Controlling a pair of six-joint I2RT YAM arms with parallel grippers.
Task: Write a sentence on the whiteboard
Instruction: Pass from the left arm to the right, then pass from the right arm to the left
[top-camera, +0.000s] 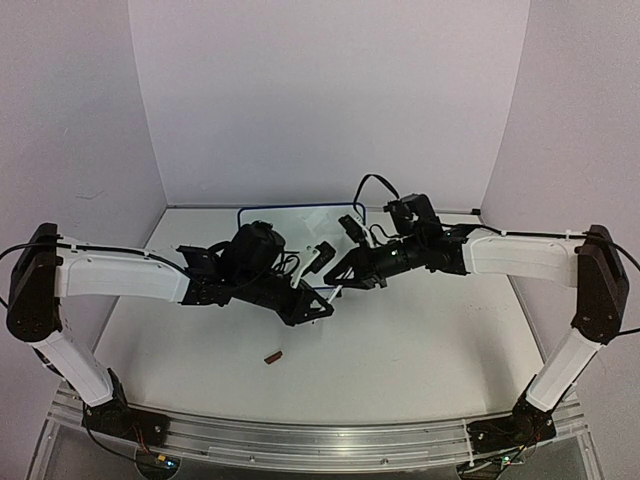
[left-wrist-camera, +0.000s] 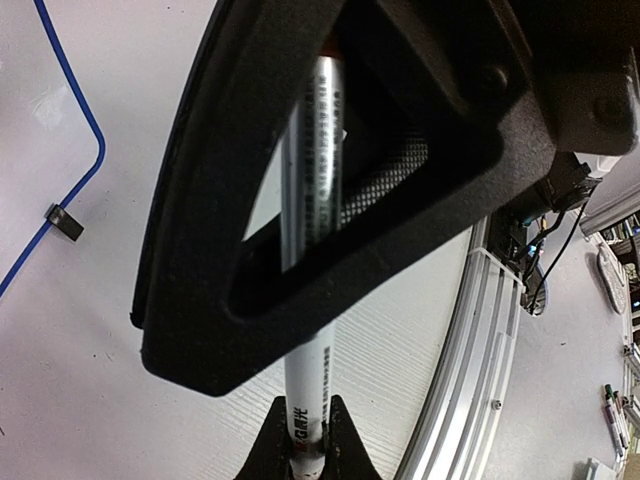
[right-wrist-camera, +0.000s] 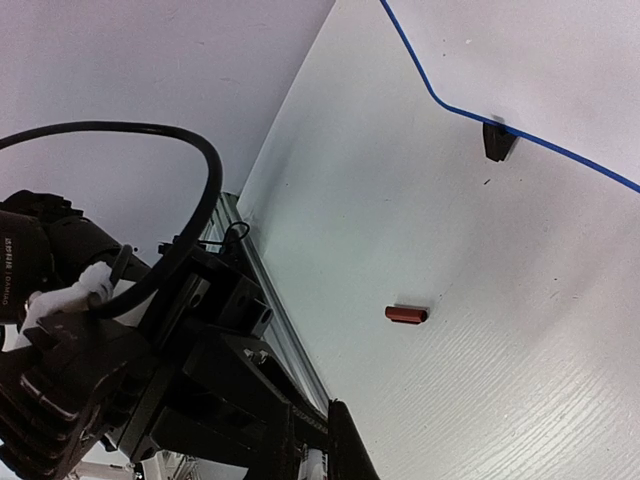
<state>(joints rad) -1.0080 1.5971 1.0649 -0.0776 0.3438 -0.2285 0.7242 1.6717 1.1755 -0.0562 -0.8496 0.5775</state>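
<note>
The whiteboard (top-camera: 290, 222) lies flat at the back of the table, and its blue frame and one black foot (left-wrist-camera: 65, 222) show in both wrist views. The parts of the board I can see are blank; no sentence shows. A white marker (top-camera: 335, 292) is held in the air between both grippers at mid-table. My left gripper (left-wrist-camera: 305, 445) is shut on one end of its barrel (left-wrist-camera: 318, 200). My right gripper (right-wrist-camera: 318, 462) is shut on the other end, its black finger (left-wrist-camera: 385, 180) lying along the barrel. The two grippers nearly touch in the top view.
A small red marker cap (top-camera: 273, 354) lies on the table in front of the grippers, also in the right wrist view (right-wrist-camera: 406, 314). The metal rail (left-wrist-camera: 490, 330) runs along the table's near edge. White walls enclose the back and sides.
</note>
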